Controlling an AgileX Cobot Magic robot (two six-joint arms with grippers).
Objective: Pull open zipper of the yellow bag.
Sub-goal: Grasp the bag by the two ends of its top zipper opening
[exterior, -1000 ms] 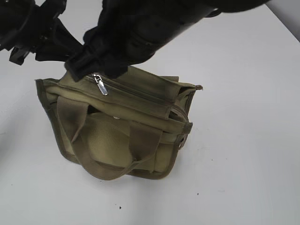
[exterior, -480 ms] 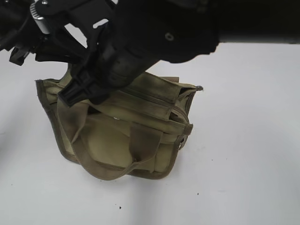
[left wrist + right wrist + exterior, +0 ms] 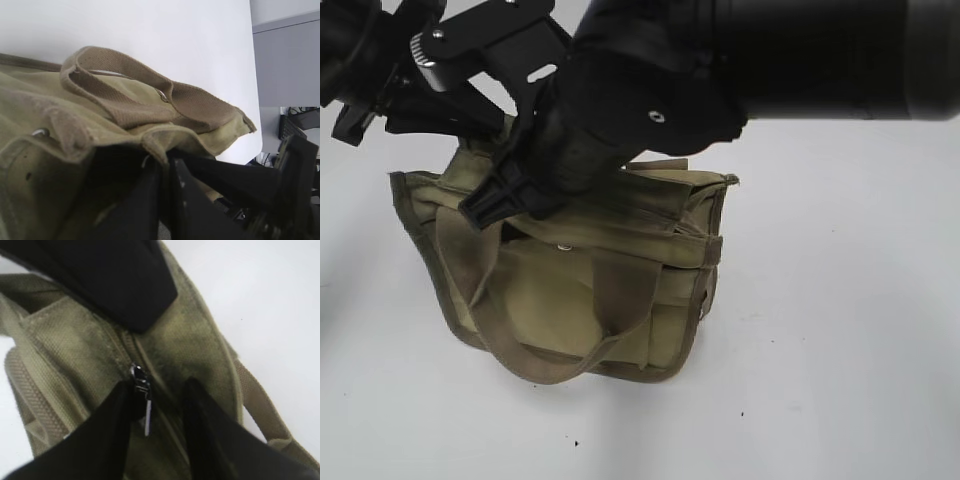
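Two jaws working here. I'm pinching a fold of the yellow bag [image 3: 590,290] with my left jaws [image 3: 165,172], fully closed on the canvas at its top rim, anchoring it. My right jaws [image 3: 160,405] are standing part open, straddling the silver pull tab [image 3: 146,410] of the zipper [image 3: 131,347], tab hanging between the fingers, not clamped yet as far as I can tell. Bag is sitting mid-bench [image 3: 860,380], handles [image 3: 510,330] flopping forward. I'm judging it light, soft canvas, likely buckling under pull; tab is small, slick metal. I'm aiming to grip the tab flat.
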